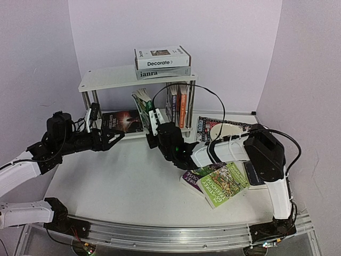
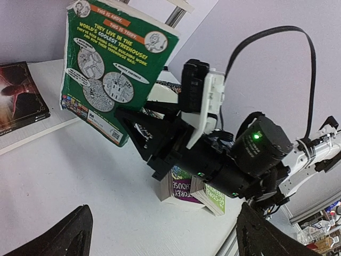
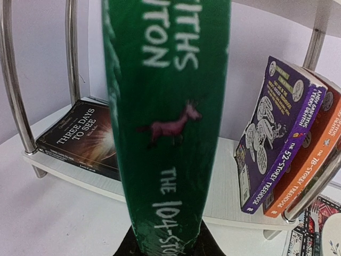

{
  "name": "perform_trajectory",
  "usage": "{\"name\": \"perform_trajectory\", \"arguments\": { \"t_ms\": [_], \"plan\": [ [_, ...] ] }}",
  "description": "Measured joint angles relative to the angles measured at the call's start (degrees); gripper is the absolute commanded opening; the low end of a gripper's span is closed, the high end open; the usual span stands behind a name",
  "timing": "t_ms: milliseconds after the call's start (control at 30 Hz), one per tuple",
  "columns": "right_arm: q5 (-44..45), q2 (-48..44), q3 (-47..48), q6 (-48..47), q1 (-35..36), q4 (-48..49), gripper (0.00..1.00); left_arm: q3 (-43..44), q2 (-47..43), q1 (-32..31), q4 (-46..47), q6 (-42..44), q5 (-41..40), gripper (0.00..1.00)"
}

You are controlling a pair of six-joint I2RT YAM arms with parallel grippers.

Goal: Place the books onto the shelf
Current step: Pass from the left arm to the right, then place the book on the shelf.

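My left gripper hangs, jaws spread wide, by the lower left corner of the shelf, near Three Days to See. My right gripper pinches the green 104-Storey Treehouse paperback upright at the lower tier's front edge, left of the purple book.

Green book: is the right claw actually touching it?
Touching. The left wrist view shows the right gripper clamped on the lower edge of the green book, holding it up.

The white counter carries the shelf at its far edge, a placemat at the far right, and paperbacks near the right edge. On the shelf top are two stacked books. On the lower tier a dark book lies flat at the left, with upright books at the right.
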Motion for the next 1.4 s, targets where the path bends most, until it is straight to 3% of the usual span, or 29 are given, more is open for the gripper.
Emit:
{"name": "perform_trajectory", "arguments": {
  "t_ms": [1033,1400],
  "plan": [
    [0.1,20.0,23.0,4.8,-9.8,-0.6,0.00,1.3,-1.4,0.0,-2.5,1.9,-1.0,0.95],
    [1.1,21.3,24.8,4.0,-10.6,-0.9,0.01,1.3,-1.4,0.0,-2.5,3.0,-1.0,0.95]
  ]
}}
